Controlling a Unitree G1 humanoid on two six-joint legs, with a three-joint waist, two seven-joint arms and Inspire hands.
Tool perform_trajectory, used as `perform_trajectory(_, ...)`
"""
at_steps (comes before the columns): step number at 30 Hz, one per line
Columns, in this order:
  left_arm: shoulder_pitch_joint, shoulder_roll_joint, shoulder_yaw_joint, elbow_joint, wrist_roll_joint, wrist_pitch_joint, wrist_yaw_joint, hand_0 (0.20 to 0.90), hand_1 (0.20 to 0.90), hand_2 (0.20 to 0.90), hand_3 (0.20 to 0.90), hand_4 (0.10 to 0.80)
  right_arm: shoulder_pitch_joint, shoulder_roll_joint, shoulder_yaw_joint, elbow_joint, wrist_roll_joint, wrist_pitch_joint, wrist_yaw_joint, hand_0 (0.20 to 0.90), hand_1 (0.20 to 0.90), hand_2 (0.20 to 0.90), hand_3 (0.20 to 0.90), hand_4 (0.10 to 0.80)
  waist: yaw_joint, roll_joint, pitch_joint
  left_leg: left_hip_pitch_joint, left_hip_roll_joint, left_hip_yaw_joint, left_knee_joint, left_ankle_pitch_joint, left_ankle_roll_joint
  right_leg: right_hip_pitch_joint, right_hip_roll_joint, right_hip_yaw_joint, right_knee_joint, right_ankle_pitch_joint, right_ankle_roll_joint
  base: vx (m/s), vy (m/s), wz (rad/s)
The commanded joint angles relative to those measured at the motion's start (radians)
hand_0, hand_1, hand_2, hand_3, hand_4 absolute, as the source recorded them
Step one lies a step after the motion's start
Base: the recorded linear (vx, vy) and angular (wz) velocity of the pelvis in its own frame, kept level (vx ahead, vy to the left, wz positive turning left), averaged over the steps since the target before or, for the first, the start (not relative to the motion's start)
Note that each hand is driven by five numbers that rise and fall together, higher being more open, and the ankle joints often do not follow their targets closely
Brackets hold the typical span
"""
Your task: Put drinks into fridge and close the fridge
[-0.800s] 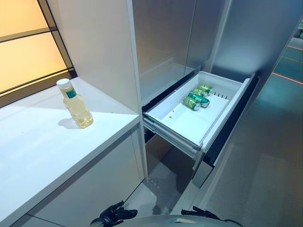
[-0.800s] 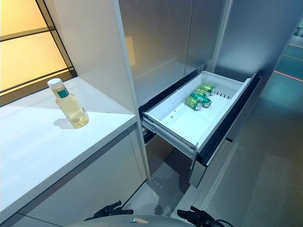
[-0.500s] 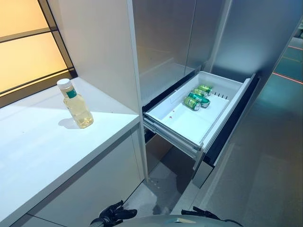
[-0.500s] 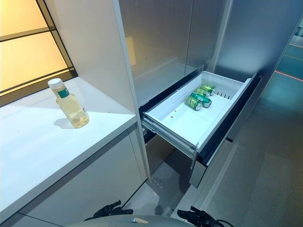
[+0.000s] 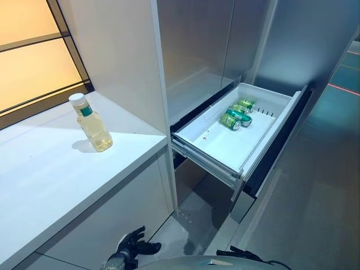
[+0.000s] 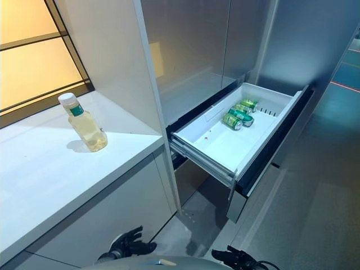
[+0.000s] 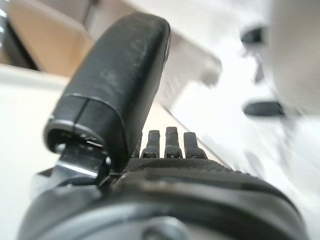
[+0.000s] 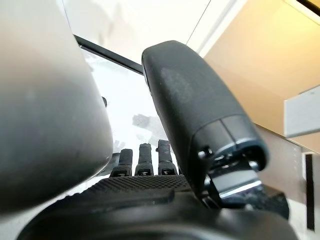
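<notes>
A clear bottle [image 5: 93,124] of pale yellow drink with a white cap and green band stands upright on the white counter [image 5: 50,169] at the left. The fridge's white drawer [image 5: 222,149] is pulled out at the right, with green cans [image 5: 237,113] lying at its back end. My left hand [image 5: 132,246] hangs low by the counter's front, empty, fingers relaxed; its own wrist view [image 7: 167,145] shows them straight. My right hand [image 6: 236,259] hangs low at the bottom edge, empty; its fingers [image 8: 142,157] are straight.
The tall fridge doors [image 5: 197,50] above the drawer are closed. A white cabinet side [image 5: 118,56] stands between counter and fridge. An orange-lit window [image 5: 28,56] backs the counter. Grey floor [image 5: 315,208] lies open to the right of the drawer.
My left hand has risen a little and shows more by the counter's front. The camera has shifted slightly. The bottle, cans and drawer have not moved.
</notes>
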Motion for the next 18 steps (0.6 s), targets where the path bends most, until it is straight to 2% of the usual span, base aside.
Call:
perform_trajectory(1, -0.099, 0.053, -0.017, -0.222, -0.129, 0.087, -0.19, 0.9, 0.9, 0.9, 0.9, 0.8, -0.053, -0.039, -0.024, 0.045, -0.035, 0.001, 0.027, 0.9, 0.9, 0.9, 0.9, 0.8, 0.024, 0.014, 0.02, 0.007, -0.048, 0.065, 0.007, -0.054, 0.04, -0.007, 0.003, -0.013, 0.024, 0.002, 0.019, -0.015, 0.033, 0.05)
perform_trajectory(4, -0.113, 0.146, 0.0, -0.394, -0.224, 0.206, -0.256, 0.9, 0.9, 0.9, 0.9, 0.8, -0.037, -0.047, -0.023, 0.033, -0.036, -0.004, 0.027, 0.9, 0.9, 0.9, 0.9, 0.8, 0.026, 0.021, 0.016, 0.004, -0.048, 0.063, 0.007, -0.053, 0.039, -0.008, 0.002, -0.016, 0.025, 0.001, 0.022, -0.013, 0.027, 0.11)
perform_trajectory(7, -0.136, 0.22, 0.103, -0.703, -0.43, 0.426, -0.344, 0.9, 0.9, 0.9, 0.9, 0.8, -0.012, -0.05, -0.028, 0.017, -0.026, -0.011, 0.026, 0.9, 0.9, 0.9, 0.9, 0.8, 0.039, 0.026, 0.01, 0.001, -0.049, 0.055, 0.007, -0.056, 0.039, -0.005, -0.003, -0.026, 0.019, 0.0, 0.023, -0.007, 0.013, 0.12)
perform_trajectory(8, -0.134, 0.228, 0.136, -0.793, -0.505, 0.473, -0.371, 0.9, 0.9, 0.9, 0.9, 0.8, -0.004, -0.048, -0.033, 0.013, -0.024, -0.014, 0.023, 0.9, 0.9, 0.9, 0.9, 0.8, 0.044, 0.026, 0.008, 0.001, -0.049, 0.051, 0.007, -0.058, 0.04, -0.003, -0.004, -0.029, 0.018, 0.0, 0.022, -0.002, 0.005, 0.12)
perform_trajectory(9, -0.131, 0.232, 0.148, -0.818, -0.54, 0.473, -0.398, 0.9, 0.9, 0.9, 0.9, 0.8, -0.001, -0.048, -0.035, 0.012, -0.025, -0.015, 0.023, 0.9, 0.9, 0.9, 0.9, 0.8, 0.046, 0.026, 0.008, 0.001, -0.049, 0.049, 0.007, -0.058, 0.04, -0.002, -0.004, -0.03, 0.018, -0.001, 0.022, 0.004, 0.002, 0.11)
perform_trajectory(11, -0.126, 0.225, 0.223, -0.992, -0.685, 0.476, -0.466, 0.9, 0.9, 0.9, 0.9, 0.8, 0.019, -0.038, -0.042, 0.006, -0.024, -0.027, 0.015, 0.9, 0.9, 0.9, 0.9, 0.8, 0.057, 0.023, 0.003, 0.001, -0.05, 0.039, 0.007, -0.062, 0.04, 0.004, -0.006, -0.035, 0.014, -0.003, 0.02, 0.013, -0.009, 0.07)
perform_trajectory(12, -0.128, 0.22, 0.235, -1.024, -0.717, 0.469, -0.469, 0.9, 0.9, 0.9, 0.9, 0.8, 0.022, -0.035, -0.041, 0.006, -0.024, -0.03, 0.013, 0.9, 0.9, 0.9, 0.9, 0.8, 0.058, 0.022, 0.002, 0.002, -0.05, 0.037, 0.007, -0.063, 0.04, 0.006, -0.006, -0.035, 0.014, -0.004, 0.019, 0.021, -0.019, 0.09)
perform_trajectory(14, -0.142, 0.186, 0.294, -1.106, -0.822, 0.402, -0.497, 0.9, 0.9, 0.9, 0.9, 0.8, 0.033, -0.023, -0.035, 0.009, -0.025, -0.04, 0.007, 0.9, 0.9, 0.9, 0.9, 0.8, 0.062, 0.015, -0.002, 0.007, -0.049, 0.028, 0.007, -0.068, 0.039, 0.013, -0.006, -0.037, 0.014, -0.008, 0.017, 0.031, -0.026, 0.09)
perform_trajectory(16, -0.163, 0.181, 0.329, -1.143, -0.867, 0.34, -0.479, 0.9, 0.9, 0.9, 0.9, 0.8, 0.041, -0.011, -0.029, 0.01, -0.024, -0.048, 0.001, 0.9, 0.9, 0.9, 0.9, 0.8, 0.063, 0.01, -0.008, 0.009, -0.048, 0.023, 0.007, -0.071, 0.038, 0.016, -0.005, -0.038, 0.013, -0.01, 0.016, 0.037, -0.036, 0.05)
perform_trajectory(17, -0.18, 0.183, 0.356, -1.173, -0.879, 0.223, -0.423, 0.9, 0.9, 0.9, 0.9, 0.8, 0.045, -0.003, -0.022, 0.012, -0.025, -0.053, -0.002, 0.9, 0.9, 0.9, 0.9, 0.8, 0.063, 0.005, -0.011, 0.011, -0.048, 0.02, 0.007, -0.072, 0.037, 0.019, -0.005, -0.039, 0.013, -0.013, 0.014, 0.029, -0.029, 0.06)
perform_trajectory(18, -0.182, 0.183, 0.358, -1.175, -0.878, 0.204, -0.413, 0.9, 0.9, 0.9, 0.9, 0.8, 0.045, -0.002, -0.021, 0.012, -0.025, -0.053, -0.002, 0.9, 0.9, 0.9, 0.9, 0.8, 0.063, 0.004, -0.011, 0.011, -0.047, 0.02, 0.007, -0.072, 0.036, 0.02, -0.005, -0.04, 0.013, -0.013, 0.014, 0.034, -0.034, 0.07)
